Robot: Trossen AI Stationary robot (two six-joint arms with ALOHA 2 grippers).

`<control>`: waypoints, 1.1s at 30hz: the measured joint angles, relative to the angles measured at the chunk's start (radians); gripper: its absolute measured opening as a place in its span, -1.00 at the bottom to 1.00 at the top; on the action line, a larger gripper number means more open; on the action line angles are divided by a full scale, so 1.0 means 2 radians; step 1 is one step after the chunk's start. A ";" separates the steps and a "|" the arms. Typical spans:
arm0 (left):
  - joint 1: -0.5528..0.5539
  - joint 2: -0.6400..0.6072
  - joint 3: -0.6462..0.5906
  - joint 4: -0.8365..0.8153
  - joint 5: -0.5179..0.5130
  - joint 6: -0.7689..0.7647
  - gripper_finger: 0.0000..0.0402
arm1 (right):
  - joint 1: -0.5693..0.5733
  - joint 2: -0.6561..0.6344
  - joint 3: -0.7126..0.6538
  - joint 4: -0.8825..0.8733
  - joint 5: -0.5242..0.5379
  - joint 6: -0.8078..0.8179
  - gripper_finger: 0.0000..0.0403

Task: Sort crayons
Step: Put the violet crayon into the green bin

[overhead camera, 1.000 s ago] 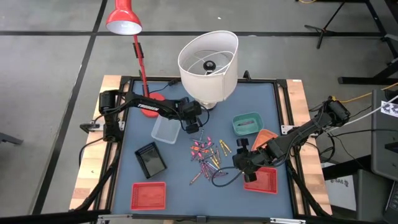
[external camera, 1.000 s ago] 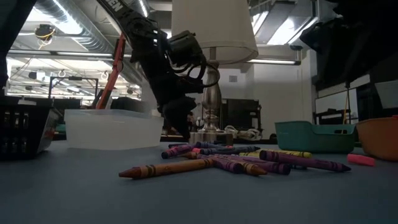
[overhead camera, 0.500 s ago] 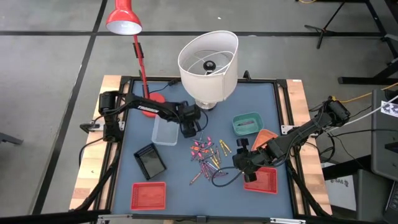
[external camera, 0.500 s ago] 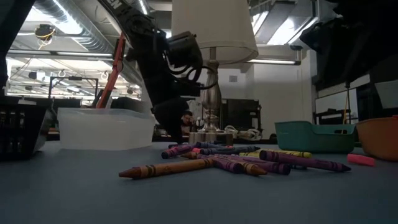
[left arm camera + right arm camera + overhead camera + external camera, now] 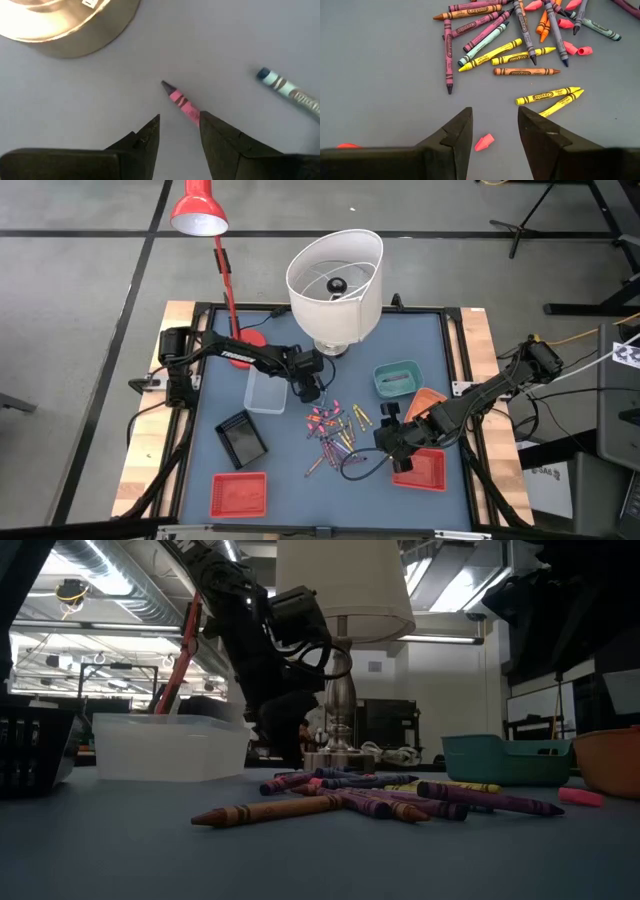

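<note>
Many crayons lie in a loose heap mid-table; they also show in the low view and the right wrist view. My left gripper is open, low over the table between the clear tray and the heap. In its wrist view a pink crayon lies in front of the fingers, one end hidden behind a fingertip. My right gripper is open and empty beside the heap; a small pink eraser lies on the table between its fingers. My left gripper's one fingertip stands over the pink crayon's near end; whether it touches the crayon I cannot tell. The crayon lies flat on the table.
A white-shaded lamp stands at the far middle, its metal base close to my left gripper. A red desk lamp is far left. Also a black tray, two red trays, a teal tray, an orange tray.
My left gripper has gone a little toward the table's near edge, nearer the clear tray, staying low over the table. My right arm has kept still.
</note>
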 joint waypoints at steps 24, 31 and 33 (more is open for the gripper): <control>-0.017 0.011 0.000 0.001 0.002 -0.032 -0.39 | 0.000 0.000 0.000 0.000 0.000 0.000 -0.23; -0.019 0.039 0.002 0.005 0.012 -0.032 -0.39 | 0.000 0.000 0.000 0.000 0.000 0.003 -0.23; -0.019 0.039 0.002 0.005 0.005 -0.031 -0.39 | 0.000 0.000 0.000 0.000 0.000 0.004 -0.23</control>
